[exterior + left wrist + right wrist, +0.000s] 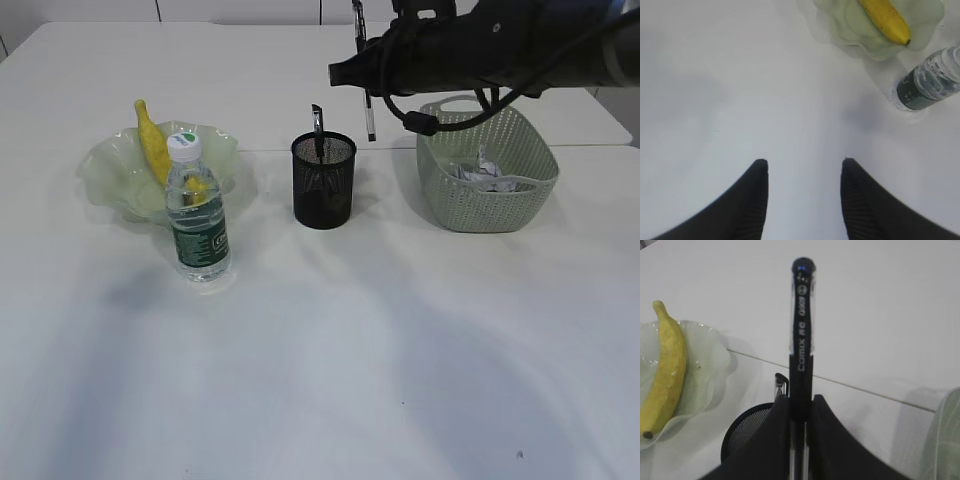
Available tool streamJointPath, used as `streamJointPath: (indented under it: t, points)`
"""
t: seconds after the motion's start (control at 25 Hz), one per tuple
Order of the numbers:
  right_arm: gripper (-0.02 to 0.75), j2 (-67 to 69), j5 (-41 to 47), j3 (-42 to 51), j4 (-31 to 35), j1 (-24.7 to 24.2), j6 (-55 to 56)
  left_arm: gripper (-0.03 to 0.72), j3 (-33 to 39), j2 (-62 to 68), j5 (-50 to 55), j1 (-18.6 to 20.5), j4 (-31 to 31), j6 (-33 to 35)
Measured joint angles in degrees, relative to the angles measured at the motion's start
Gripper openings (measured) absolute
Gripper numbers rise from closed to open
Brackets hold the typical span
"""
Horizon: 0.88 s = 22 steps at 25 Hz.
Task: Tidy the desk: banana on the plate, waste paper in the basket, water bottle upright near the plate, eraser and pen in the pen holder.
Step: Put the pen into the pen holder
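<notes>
Pen (802, 345) is the thing in hand, and the coming move is judged to turn on how it lies to the pen holder (323, 180). Nearest the camera from the pen holder, only bare desk (320, 380) is seen; the left gripper (802, 175) is held above that white top with its jaws apart and nothing between them, well away from the pen holder, so the left arm is not placed for this step. Level with the pen holder, the water bottle (200, 215) is stood upright to its left, just in front of the plate (110, 175), on which the banana (155, 150) is laid; to the pen holder's right the basket (487, 180) is set, with the waste paper (485, 172) inside it. One dark pen (318, 130) is already stood in the cup. The eraser cannot be made out. Farther back, up and to the right of the pen holder's rim, the right gripper (800, 410) is clamped on the pen, whose long axis is kept close to upright. In the right wrist view the mesh cup is seen below and slightly left of the fingers, so a short shift toward the cup and a straight descent are judged to be what remains before release.
</notes>
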Motion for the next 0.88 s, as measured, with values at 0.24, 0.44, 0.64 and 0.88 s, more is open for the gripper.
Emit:
streamJointPath:
  t: [0.24, 0.44, 0.64, 0.88]
  points:
    - [0.056, 4.8, 0.0, -6.6, 2.0, 0.0, 0.0, 0.326, 0.0, 0.0, 0.0, 0.0, -0.1, 0.0]
    - [0.056, 7.4, 0.0, -8.9, 4.7, 0.3, 0.0, 0.323, 0.0, 0.0, 0.0, 0.0, -0.1, 0.0]
    - [0.056, 9.1, -0.9, -9.3, 4.9, 1.5, 0.0, 0.323, 0.0, 0.0, 0.0, 0.0, -0.1, 0.0]
    - [0.055, 11.8, -1.1, -11.2, 5.1, 1.9, 0.0, 0.323, 0.0, 0.0, 0.0, 0.0, -0.1, 0.0]
